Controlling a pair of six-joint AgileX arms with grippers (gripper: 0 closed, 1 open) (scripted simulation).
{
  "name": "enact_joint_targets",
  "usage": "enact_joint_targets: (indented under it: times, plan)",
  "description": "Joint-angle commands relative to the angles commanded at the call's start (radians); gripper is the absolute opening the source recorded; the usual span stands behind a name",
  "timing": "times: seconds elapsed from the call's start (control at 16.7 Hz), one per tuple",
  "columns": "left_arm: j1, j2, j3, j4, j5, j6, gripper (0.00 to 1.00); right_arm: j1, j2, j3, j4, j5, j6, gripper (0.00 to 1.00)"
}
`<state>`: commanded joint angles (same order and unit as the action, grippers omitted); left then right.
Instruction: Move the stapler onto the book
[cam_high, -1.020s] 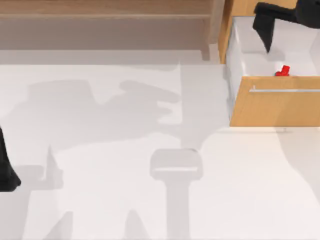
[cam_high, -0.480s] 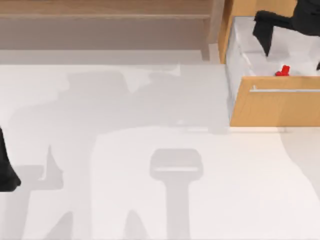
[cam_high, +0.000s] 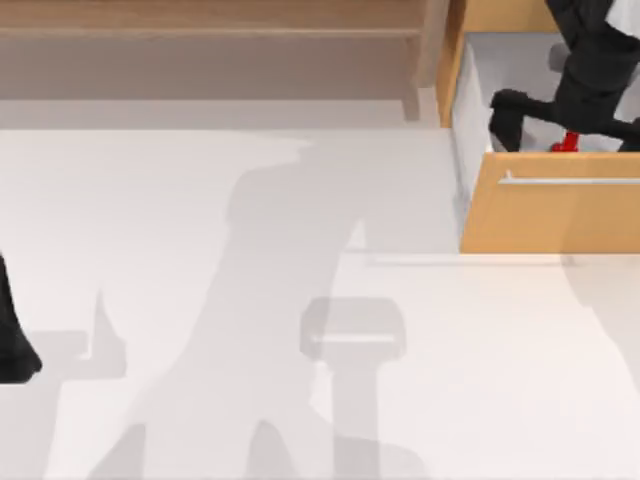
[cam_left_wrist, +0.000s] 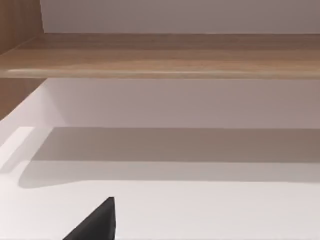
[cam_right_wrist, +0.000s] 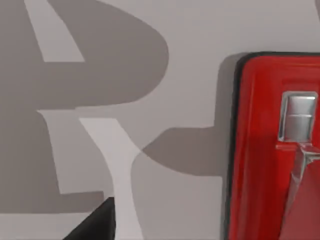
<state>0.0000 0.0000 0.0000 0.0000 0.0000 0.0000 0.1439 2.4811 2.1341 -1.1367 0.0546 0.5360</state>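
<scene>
My right end effector (cam_high: 572, 118) hangs inside the open white-lined drawer (cam_high: 480, 110) at the far right of the white desk (cam_high: 200, 350), reaching down over the small bright red blocky stapler (cam_high: 568, 143). The stapler lies on the drawer floor directly beneath my right end effector, close behind the light wooden drawer front (cam_high: 550, 215) with its slim silver bar handle (cam_high: 570, 181). From above, my black arm covers most of the stapler, so just a sliver of red peeks out below it. I cannot tell whether the fingers of this end effector are apart or together, or whether they touch the stapler.

In my right wrist view the stapler (cam_right_wrist: 275, 150) looms large and close — a glossy red body with a dark edge and a small silver metal plate (cam_right_wrist: 297, 117) on top, lying on the pale drawer floor among grey shadows. One black fingertip (cam_right_wrist: 95, 222) shows at the picture's edge, off to the side of the stapler and not touching it.

My left arm (cam_high: 15, 335) sits parked at the desk's left edge, well apart from the drawer. Its wrist view looks across the white desk (cam_left_wrist: 200, 210) toward a long light wooden shelf (cam_left_wrist: 165, 55) — a single black fingertip (cam_left_wrist: 97, 222) shows, and I cannot tell how that end effector stands.
</scene>
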Motion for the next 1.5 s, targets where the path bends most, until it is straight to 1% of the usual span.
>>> enact_joint_targets:
  times: [0.24,1.02,1.08,1.5]
  plan:
    - [0.0,0.0,0.0,0.0,0.0,0.0,1.0,0.0,0.0,0.0,0.0,0.0,0.0,1.0]
    - [0.0,0.0,0.0,0.0,0.0,0.0,1.0,0.0,0.0,0.0,0.0,0.0,0.0,0.02]
    - [0.0,0.0,0.0,0.0,0.0,0.0,1.0,0.0,0.0,0.0,0.0,0.0,0.0,0.0]
    - [0.0,0.0,0.0,0.0,0.0,0.0,1.0,0.0,0.0,0.0,0.0,0.0,0.0,0.0]
